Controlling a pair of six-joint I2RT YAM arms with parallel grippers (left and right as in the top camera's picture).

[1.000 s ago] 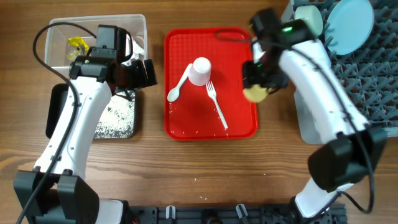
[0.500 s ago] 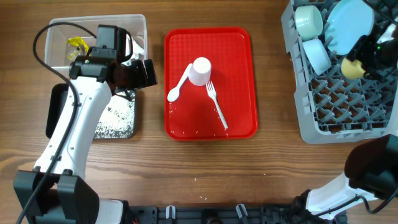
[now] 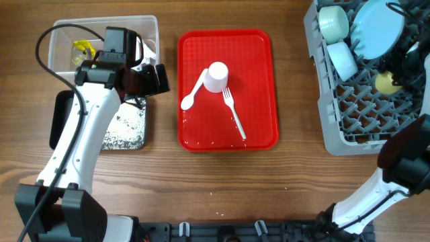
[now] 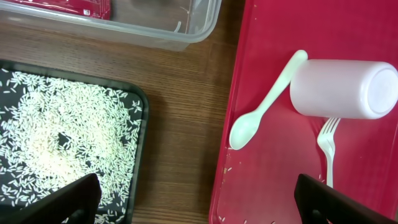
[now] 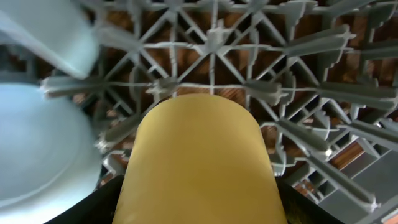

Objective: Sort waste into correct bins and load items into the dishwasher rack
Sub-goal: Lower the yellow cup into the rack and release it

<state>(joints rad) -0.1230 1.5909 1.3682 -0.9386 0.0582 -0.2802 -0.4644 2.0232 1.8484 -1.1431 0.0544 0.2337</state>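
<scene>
My right gripper [image 3: 396,79] is shut on the yellow cup [image 3: 387,83], holding it over the grey dishwasher rack [image 3: 329,131]; the cup fills the right wrist view [image 5: 202,162]. The rack holds two light-blue bowls [image 3: 334,22] [image 3: 342,60] and the light-blue plate [image 3: 379,27]. The pale pink cup [image 3: 216,76] stands upside down on the red tray [image 3: 259,128], with the white spoon [image 3: 193,94] and white fork [image 3: 234,113] beside it. My left gripper [image 4: 193,205] is open and empty between the black tray of rice [image 3: 127,128] and the red tray. The clear tub [image 3: 67,30] holds a yellow wrapper [image 3: 82,48].
Loose rice grains lie on the red tray's front part [image 4: 249,186]. A black cable [image 3: 41,47] loops over the clear tub. The black tray [image 4: 134,99] and clear tub [image 4: 186,34] sit close together left of the red tray.
My right arm carried the yellow cup from the red tray's right edge over to the dishwasher rack and lowered it slightly among the pegs. The left arm has not moved.
</scene>
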